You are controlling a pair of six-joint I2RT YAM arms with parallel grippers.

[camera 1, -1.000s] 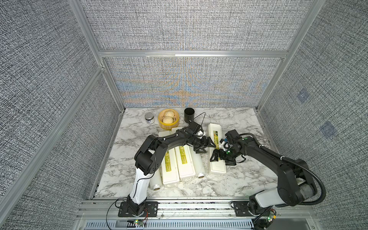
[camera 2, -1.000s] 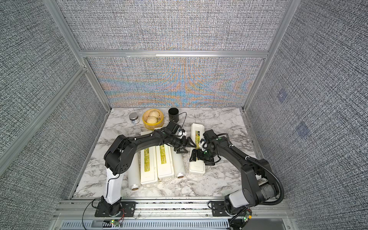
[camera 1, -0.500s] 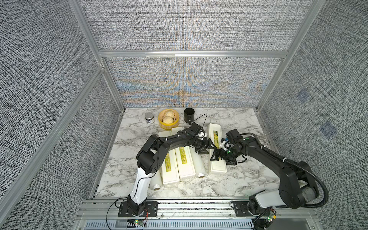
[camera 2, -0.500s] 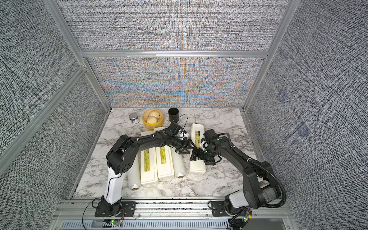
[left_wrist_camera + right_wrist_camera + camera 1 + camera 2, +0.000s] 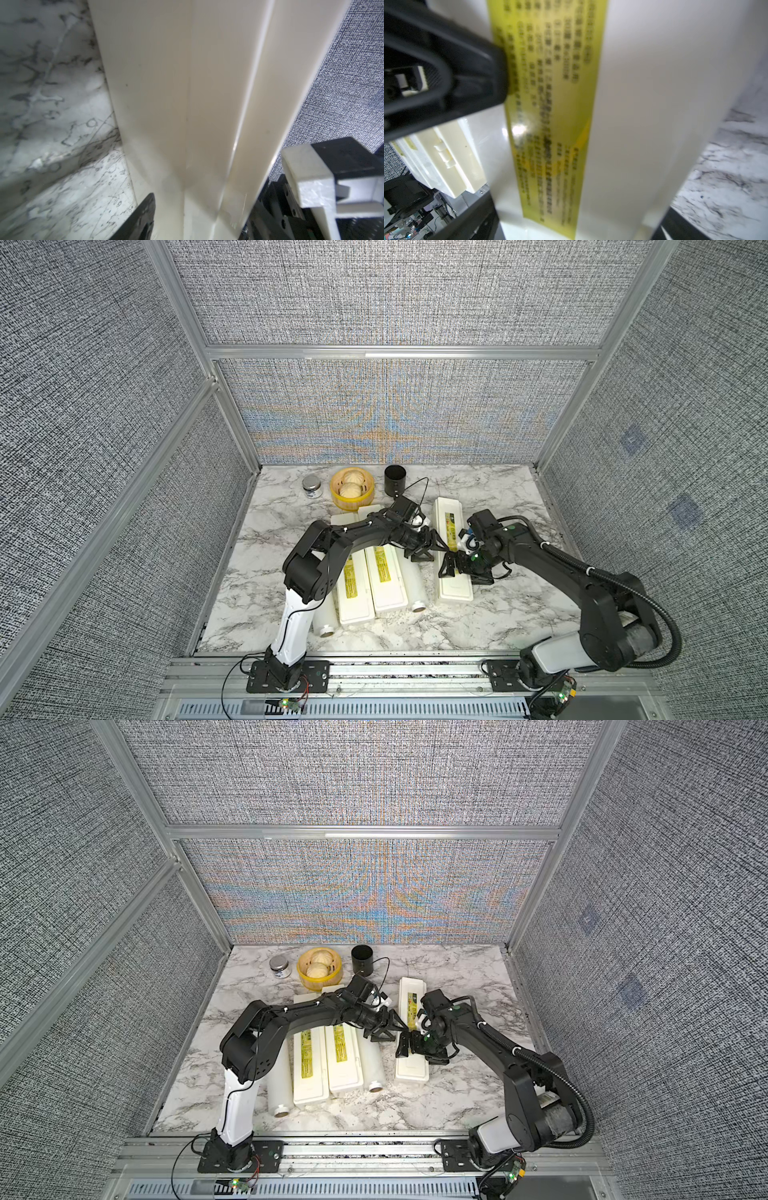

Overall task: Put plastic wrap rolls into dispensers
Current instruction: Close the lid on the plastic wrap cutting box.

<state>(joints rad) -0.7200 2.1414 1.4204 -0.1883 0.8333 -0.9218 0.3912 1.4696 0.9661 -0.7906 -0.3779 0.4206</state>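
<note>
Straddling the lid edge of the lone dispenser [image 5: 453,593], the left claw [image 5: 434,551] (pinching or not: cannot tell) should lift gently while the right claw [image 5: 461,572], spread astride, steadies it on the worktop [image 5: 498,614], a roll [image 5: 409,585] lying just beside.

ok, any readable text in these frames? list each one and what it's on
Nothing is sharp enough to quote.
right dispenser's label: dense black print on yellow-green, blurred in the right wrist view, unreadable.
left dispenser's label: too small in both top views.
middle dispenser's label: too small.
small jar: dark marking, too small.
</note>
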